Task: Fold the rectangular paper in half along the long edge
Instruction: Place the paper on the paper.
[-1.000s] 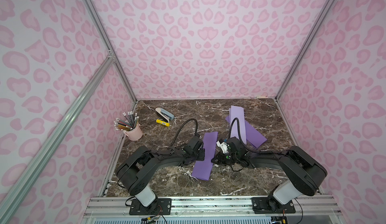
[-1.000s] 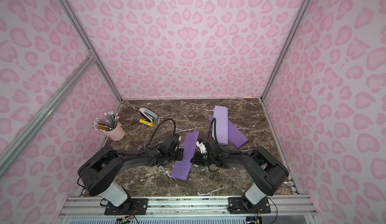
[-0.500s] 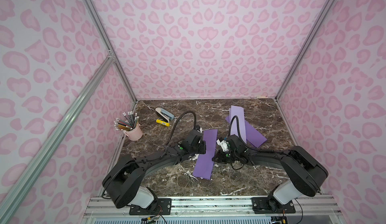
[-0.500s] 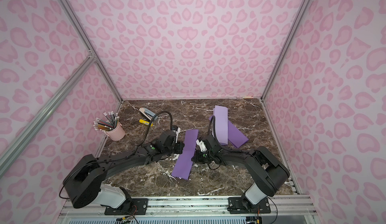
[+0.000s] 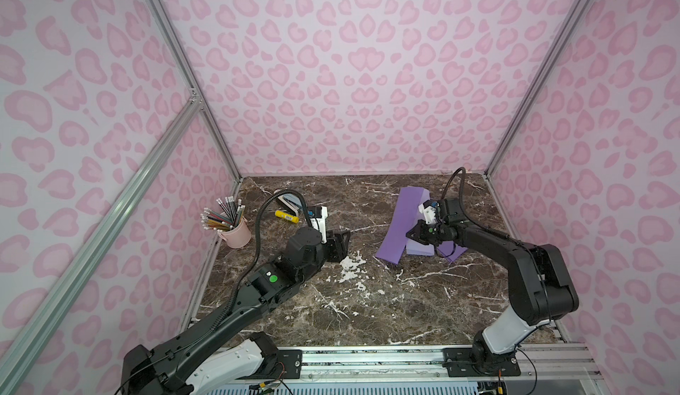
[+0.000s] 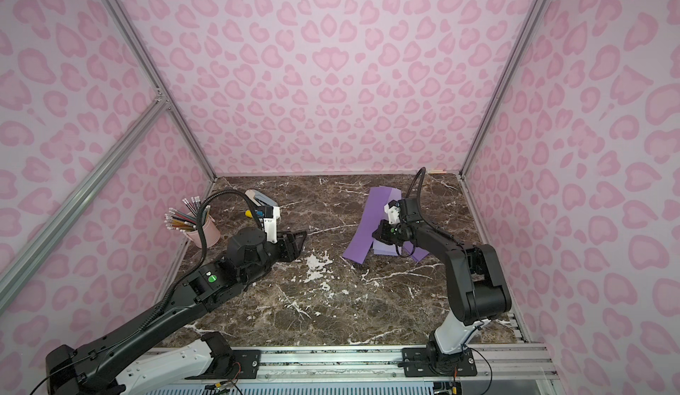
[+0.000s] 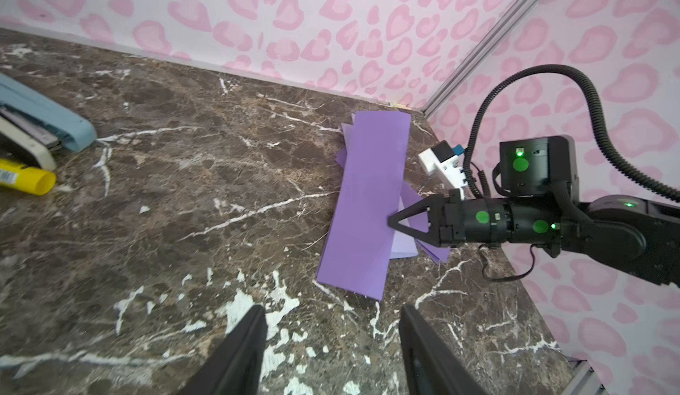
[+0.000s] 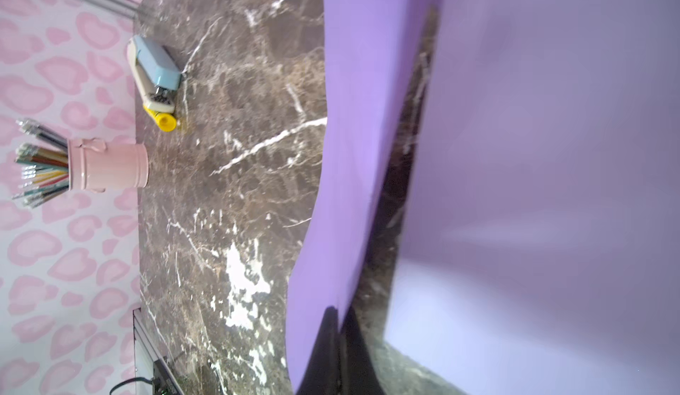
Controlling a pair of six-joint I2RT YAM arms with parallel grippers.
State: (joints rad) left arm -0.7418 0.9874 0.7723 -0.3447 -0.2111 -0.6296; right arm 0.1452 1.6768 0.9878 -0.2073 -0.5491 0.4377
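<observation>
You have bright, even, diffuse light in both top views. The pink walls (image 5: 349,80) show no hot spots, and shadows on the marble tabletop (image 5: 368,301) are soft and sit close under the arms. The wide lens stretches the wall pattern toward the corners. In your right wrist view, the purple paper (image 8: 552,154) nearest the lens is blurred and washed pale, while the pencil cup (image 8: 110,166) is sharp. Your left wrist view is crisp.

Our right gripper (image 6: 376,233) meets the right edge of the paper (image 6: 362,235), a purple strip lying over paler sheets (image 6: 384,249) far right. Our left gripper (image 6: 300,244) is well apart, left of it, over the middle of the table.
</observation>
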